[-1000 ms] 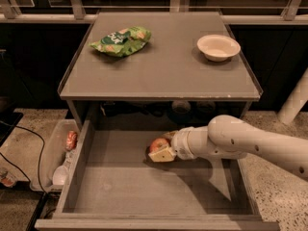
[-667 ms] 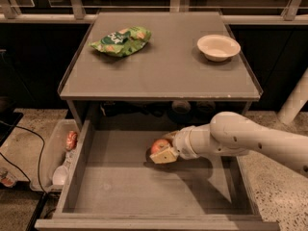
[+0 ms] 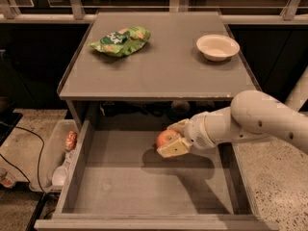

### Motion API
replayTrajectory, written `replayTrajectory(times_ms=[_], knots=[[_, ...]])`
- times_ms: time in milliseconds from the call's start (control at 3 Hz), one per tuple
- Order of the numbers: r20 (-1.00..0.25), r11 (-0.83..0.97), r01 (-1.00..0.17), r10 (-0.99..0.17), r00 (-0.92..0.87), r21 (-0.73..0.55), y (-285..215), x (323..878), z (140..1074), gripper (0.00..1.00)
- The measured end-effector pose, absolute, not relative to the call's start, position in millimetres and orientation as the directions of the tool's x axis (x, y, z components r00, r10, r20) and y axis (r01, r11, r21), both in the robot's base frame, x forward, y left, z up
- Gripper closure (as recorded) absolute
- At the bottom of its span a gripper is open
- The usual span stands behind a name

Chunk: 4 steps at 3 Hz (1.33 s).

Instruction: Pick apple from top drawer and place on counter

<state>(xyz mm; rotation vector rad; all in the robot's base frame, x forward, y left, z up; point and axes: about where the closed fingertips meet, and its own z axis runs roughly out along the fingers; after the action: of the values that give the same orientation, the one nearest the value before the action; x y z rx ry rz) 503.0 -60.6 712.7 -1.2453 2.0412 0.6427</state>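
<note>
The red apple [image 3: 165,137] with yellowish patches is held between the fingers of my gripper [image 3: 173,138], which is shut on it and reaches in from the right. It hangs a little above the floor of the open top drawer [image 3: 144,186], near the drawer's back middle, casting a shadow below. The grey counter [image 3: 163,66] lies just above and behind, its front edge over the gripper.
A green snack bag [image 3: 120,40] lies at the counter's back left and a white bowl [image 3: 217,46] at its back right. A clear bin [image 3: 57,153] with items stands on the speckled floor left of the drawer. My white arm [image 3: 260,121] crosses the drawer's right wall.
The gripper with the apple has risen slightly off the drawer floor and shifted a little to the right.
</note>
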Motion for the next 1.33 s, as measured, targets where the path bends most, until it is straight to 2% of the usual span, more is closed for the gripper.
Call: replayTrajectory(times_ms=[667, 1333], knots=[[-0.8, 0.404, -0.914, -0.56, -0.215, -0.038, -79.6, 502.8, 827.3, 1.0], [-0.885, 0.562, -0.817, -0.436, -0.161, -0.128, -88.1, 572.1, 920.1, 1.0]])
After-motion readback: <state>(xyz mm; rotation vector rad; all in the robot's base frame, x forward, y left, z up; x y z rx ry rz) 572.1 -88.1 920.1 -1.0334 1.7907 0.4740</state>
